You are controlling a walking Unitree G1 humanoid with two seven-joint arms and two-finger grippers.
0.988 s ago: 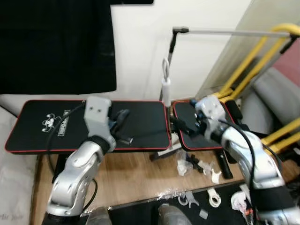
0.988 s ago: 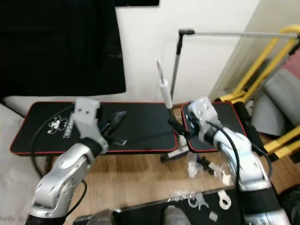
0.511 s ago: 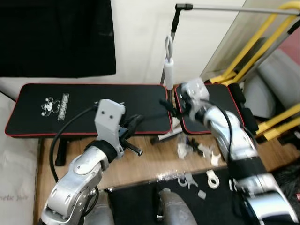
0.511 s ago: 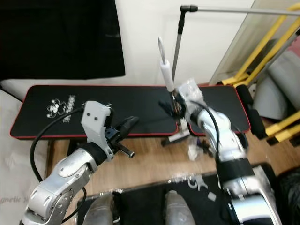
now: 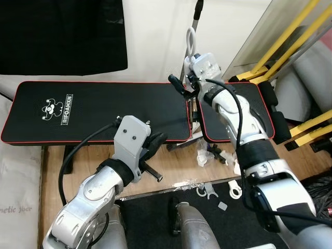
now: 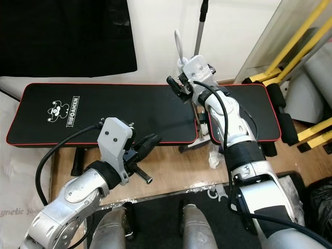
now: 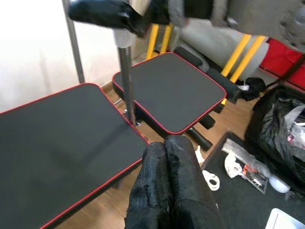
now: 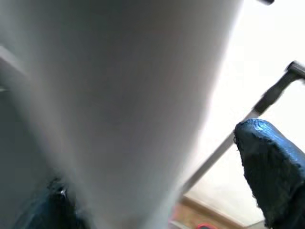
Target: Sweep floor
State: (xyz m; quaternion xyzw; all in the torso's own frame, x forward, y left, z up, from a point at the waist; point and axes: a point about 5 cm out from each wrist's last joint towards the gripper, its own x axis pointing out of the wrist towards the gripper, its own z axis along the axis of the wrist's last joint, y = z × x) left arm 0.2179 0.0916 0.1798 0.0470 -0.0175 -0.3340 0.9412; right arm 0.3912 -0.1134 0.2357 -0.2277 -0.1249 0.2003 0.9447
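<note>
A broom stands between the two bench pads, its white handle topped by a loop and leaning near the wall. My right gripper is high up at that handle. In the right wrist view the handle lies deep between the jaws, and one finger stands apart from it, so the gripper is open around it. My left gripper hangs shut and empty in front of the long bench pad, fingers pressed together. White litter scraps lie on the wooden floor by the broom's foot.
A black bench with red trim and a second pad stand against the wall. Yellow tubing rises at right. A black mat with more white scraps lies near my feet. A thin metal pole leans on the wall.
My right gripper has moved from beside the bench pads to the white handle grip. My left arm has dropped toward the bench's front edge. The camera has tilted.
</note>
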